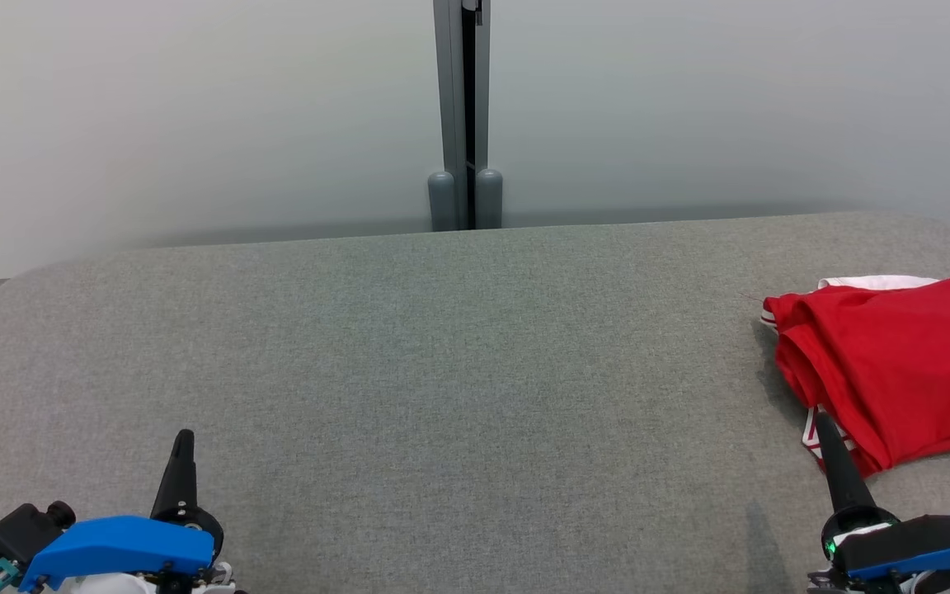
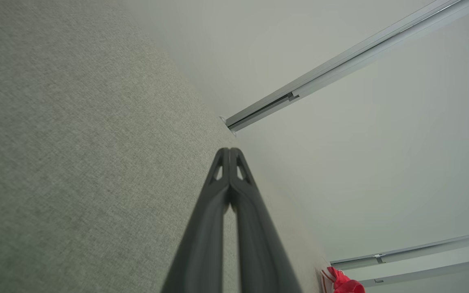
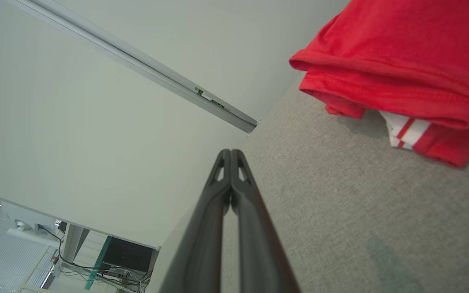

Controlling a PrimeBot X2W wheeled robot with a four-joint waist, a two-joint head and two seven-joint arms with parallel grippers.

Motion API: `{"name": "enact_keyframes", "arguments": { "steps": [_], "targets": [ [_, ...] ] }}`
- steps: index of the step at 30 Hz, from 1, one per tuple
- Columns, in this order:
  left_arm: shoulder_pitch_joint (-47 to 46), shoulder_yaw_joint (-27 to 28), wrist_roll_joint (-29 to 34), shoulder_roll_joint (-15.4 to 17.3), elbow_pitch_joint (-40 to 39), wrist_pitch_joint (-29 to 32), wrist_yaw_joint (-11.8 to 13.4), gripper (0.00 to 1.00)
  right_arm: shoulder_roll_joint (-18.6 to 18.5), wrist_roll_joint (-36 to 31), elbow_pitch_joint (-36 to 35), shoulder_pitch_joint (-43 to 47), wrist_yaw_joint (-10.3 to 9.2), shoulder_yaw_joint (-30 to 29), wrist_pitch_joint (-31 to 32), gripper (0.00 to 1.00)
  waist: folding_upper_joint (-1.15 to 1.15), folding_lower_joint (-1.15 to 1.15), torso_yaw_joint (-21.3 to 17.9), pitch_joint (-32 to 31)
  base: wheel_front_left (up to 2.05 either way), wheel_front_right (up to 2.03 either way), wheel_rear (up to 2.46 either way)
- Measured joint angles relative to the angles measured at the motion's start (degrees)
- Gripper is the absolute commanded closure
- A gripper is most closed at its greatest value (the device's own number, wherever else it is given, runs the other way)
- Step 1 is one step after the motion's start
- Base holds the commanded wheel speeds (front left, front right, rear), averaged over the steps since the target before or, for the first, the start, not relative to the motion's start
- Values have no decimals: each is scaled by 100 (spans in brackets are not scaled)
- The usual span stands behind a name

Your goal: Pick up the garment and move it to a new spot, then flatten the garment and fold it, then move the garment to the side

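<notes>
– Right pincer: state?
– Fingers pressed together along their length, nothing between them. Left pincer is likewise closed and empty.
– Garment?
– Red garment, folded, with white striped trim showing under it. It lies ahead of the right pincer and off to its right, close by the tip. The right wrist view shows bare grey tabletop between tip and cloth. From the left pincer it is well apart, far across to the right.
– Risks?
– Judged: the fold looks done and the garment is already at the side, so the hazard is undoing it. The right tip sits near the trim, and a swing to its right could snag the hem and drag the layers open. The cloth's far side runs out of the head view, so I cannot tell how close the table's edge is. A push that way might send it off.
– Arm pose?
– Both low at the near edge, fingers pointing forward over the tabletop, the right tip leaning slightly left.
</notes>
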Motion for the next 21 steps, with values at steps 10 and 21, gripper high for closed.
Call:
{"name": "enact_keyframes", "arguments": {
  "steps": [10,21],
  "targets": [
    [-75,174,-491,-121,-3,147,-92,100,-2,598,109,-113,0,-12,63,100,0,0,1,-1,0,0,0],
    [-152,350,-991,-247,-8,292,-194,100,-4,1206,220,-210,-1,-25,136,100,0,0,1,-2,0,0,0]
  ]
}}
